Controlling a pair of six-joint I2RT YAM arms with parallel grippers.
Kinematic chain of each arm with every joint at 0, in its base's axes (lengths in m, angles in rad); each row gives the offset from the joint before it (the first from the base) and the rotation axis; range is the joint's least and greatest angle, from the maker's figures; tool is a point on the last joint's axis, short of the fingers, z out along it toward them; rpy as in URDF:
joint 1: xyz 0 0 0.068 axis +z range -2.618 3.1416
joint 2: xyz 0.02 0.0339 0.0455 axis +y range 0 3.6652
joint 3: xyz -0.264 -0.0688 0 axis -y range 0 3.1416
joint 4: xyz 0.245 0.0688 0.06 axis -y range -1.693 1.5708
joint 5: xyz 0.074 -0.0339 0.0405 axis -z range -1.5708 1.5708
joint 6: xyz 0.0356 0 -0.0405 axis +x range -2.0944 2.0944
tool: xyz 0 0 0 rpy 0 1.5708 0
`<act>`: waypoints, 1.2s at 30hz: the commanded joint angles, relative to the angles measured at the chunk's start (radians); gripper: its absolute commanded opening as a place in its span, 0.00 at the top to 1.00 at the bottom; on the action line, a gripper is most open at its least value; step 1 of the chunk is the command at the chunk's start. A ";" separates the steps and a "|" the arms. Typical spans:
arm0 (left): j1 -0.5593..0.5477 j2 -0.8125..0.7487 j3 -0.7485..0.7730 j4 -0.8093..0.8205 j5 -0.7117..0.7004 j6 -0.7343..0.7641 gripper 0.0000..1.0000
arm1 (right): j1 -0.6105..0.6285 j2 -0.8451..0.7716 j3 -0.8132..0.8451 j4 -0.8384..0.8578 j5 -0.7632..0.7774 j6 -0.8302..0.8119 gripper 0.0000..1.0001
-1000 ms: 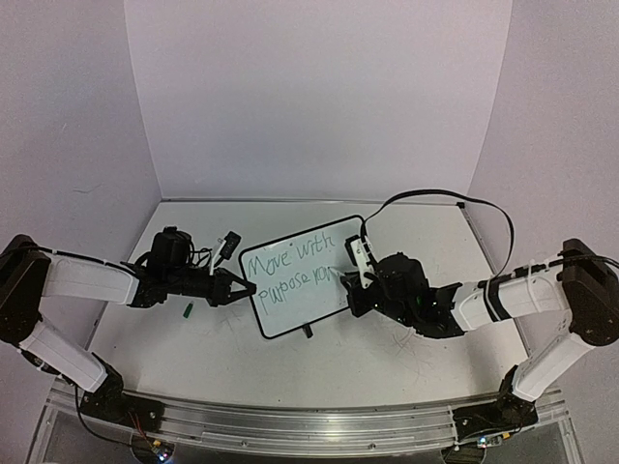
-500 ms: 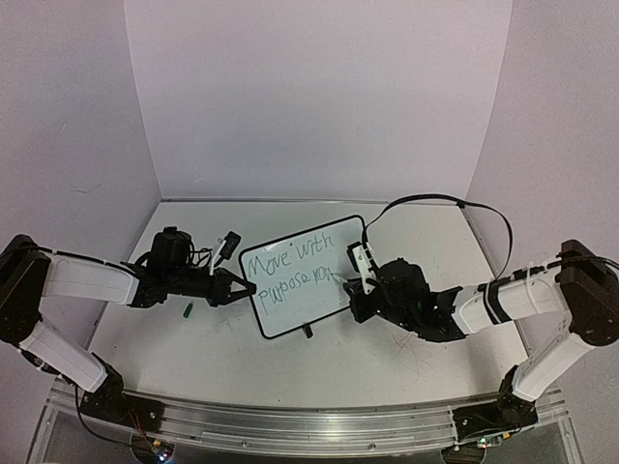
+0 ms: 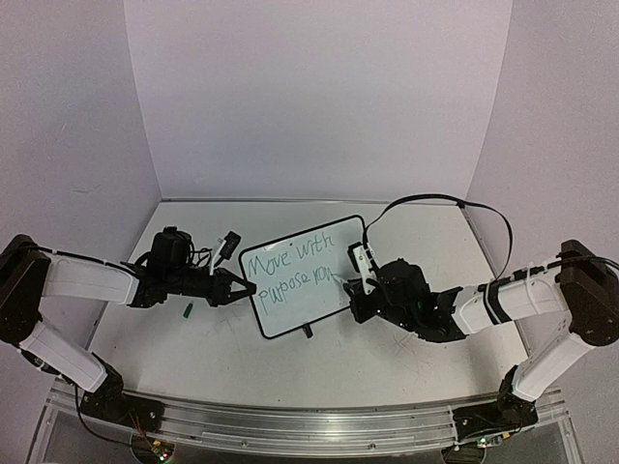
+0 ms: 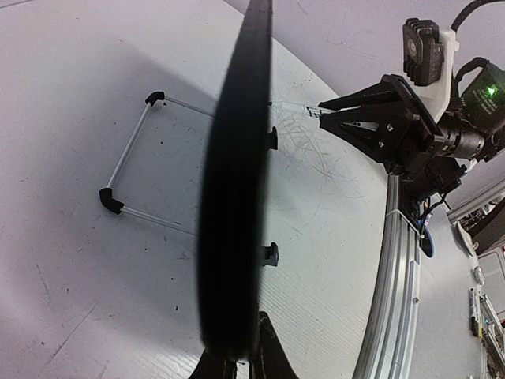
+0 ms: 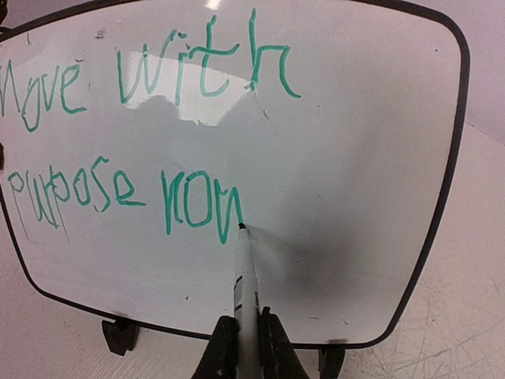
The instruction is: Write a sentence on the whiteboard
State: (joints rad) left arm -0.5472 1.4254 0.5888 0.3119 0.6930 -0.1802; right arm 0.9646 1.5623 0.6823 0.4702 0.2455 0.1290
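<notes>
Standing on its feet near the middle of the counter (image 3: 290, 362), the whiteboard (image 3: 298, 280) carries green writing in two lines: "Move with" above "purpose" and one more word. The left gripper (image 3: 246, 287) pinches the board's left edge. The right gripper (image 5: 241, 347) pinches a marker (image 5: 245, 280), its tip touching the board just right of the last letter. A small green item (image 3: 187, 309) lies beside the left gripper.

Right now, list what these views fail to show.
Left wrist: the whiteboard, edge-on and blurred, hides its writing and the tip of the marker.
Right wrist: the frame's left edge cuts the first letter.
Top: the green bit is too small to identify.
</notes>
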 commanded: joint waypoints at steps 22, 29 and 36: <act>0.001 -0.022 0.016 -0.044 -0.062 0.062 1.00 | -0.023 -0.004 0.075 -0.007 0.078 -0.027 1.00; 0.001 -0.014 0.017 -0.044 -0.061 0.062 1.00 | -0.027 -0.009 0.087 -0.009 0.076 -0.039 1.00; 0.001 -0.019 0.016 -0.045 -0.072 0.062 1.00 | -0.017 -0.125 0.002 -0.010 -0.015 -0.031 1.00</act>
State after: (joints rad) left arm -0.5476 1.4246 0.5888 0.3115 0.6922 -0.1789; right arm 0.9512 1.5367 0.7224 0.4472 0.2670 0.0960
